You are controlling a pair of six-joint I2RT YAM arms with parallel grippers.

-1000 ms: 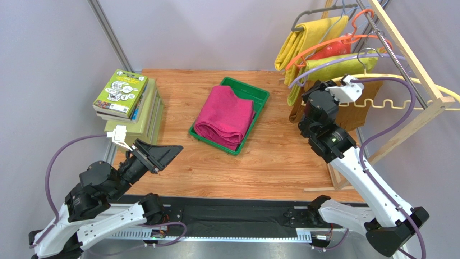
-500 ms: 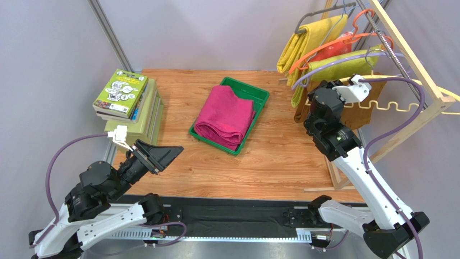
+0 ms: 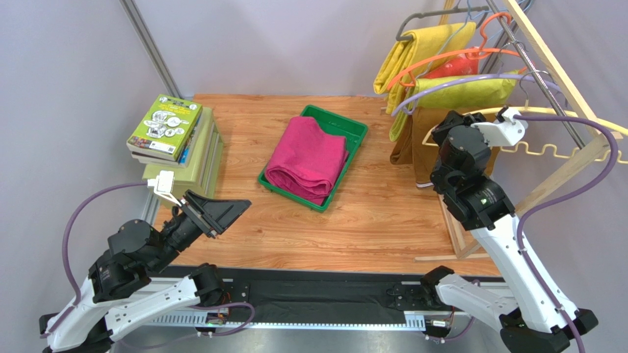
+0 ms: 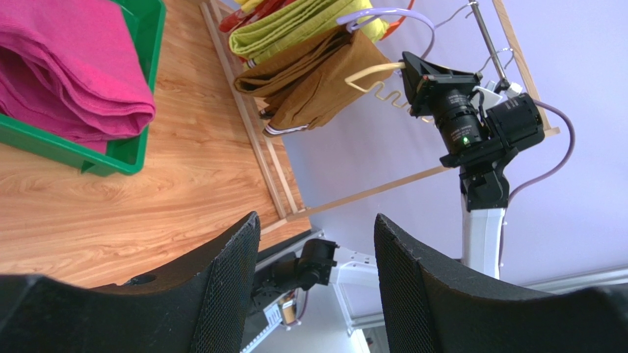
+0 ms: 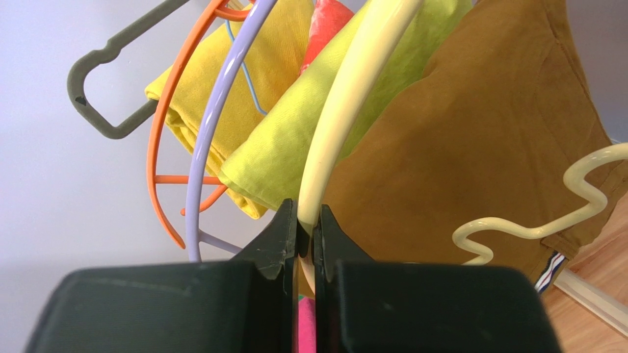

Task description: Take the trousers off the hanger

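Fingers of right gripper pinched on hanger arm; left gripper spread, empty, above table.

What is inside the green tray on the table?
The folded pink trousers lie in the green tray. The floor under them is covered, so anything beneath cannot be seen.

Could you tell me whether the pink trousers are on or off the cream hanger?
Off: the trousers lie folded in the green tray, while the right hand pinches the cream hanger.
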